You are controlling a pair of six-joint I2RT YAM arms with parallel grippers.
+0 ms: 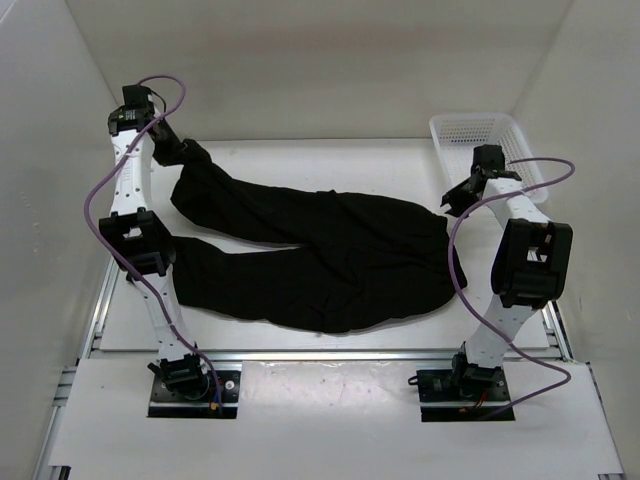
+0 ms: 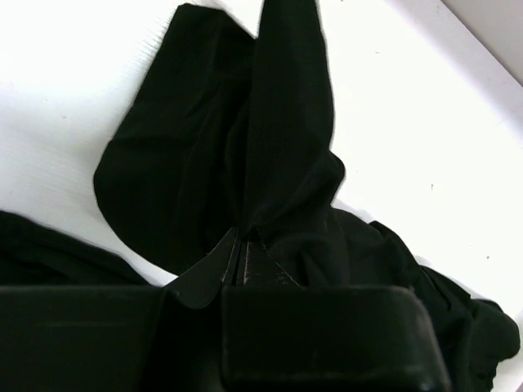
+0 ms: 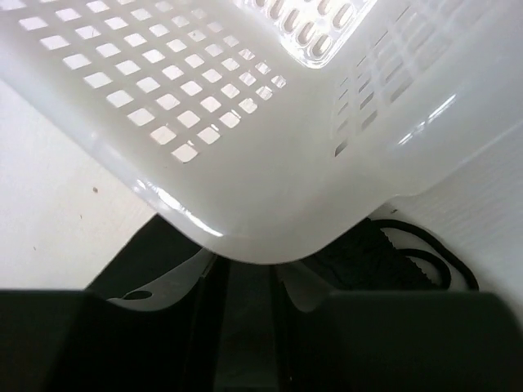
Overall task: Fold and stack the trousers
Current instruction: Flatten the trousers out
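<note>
The black trousers (image 1: 330, 255) lie spread across the table, both legs running left and the waist at the right. My left gripper (image 1: 178, 150) is at the far left and is shut on the end of the far leg (image 2: 270, 147). In the left wrist view its fingers (image 2: 243, 238) pinch a fold of black fabric. My right gripper (image 1: 455, 200) is at the waist edge, next to the basket. In the right wrist view its jaws (image 3: 249, 269) stand apart with the tips hidden under the basket corner. Black fabric with a drawstring (image 3: 433, 263) lies just to the right.
A white plastic mesh basket (image 1: 445, 128) stands at the back right, and its corner (image 3: 270, 204) hangs close over my right fingers. White walls enclose the table on three sides. A metal rail (image 1: 330, 353) runs along the near edge.
</note>
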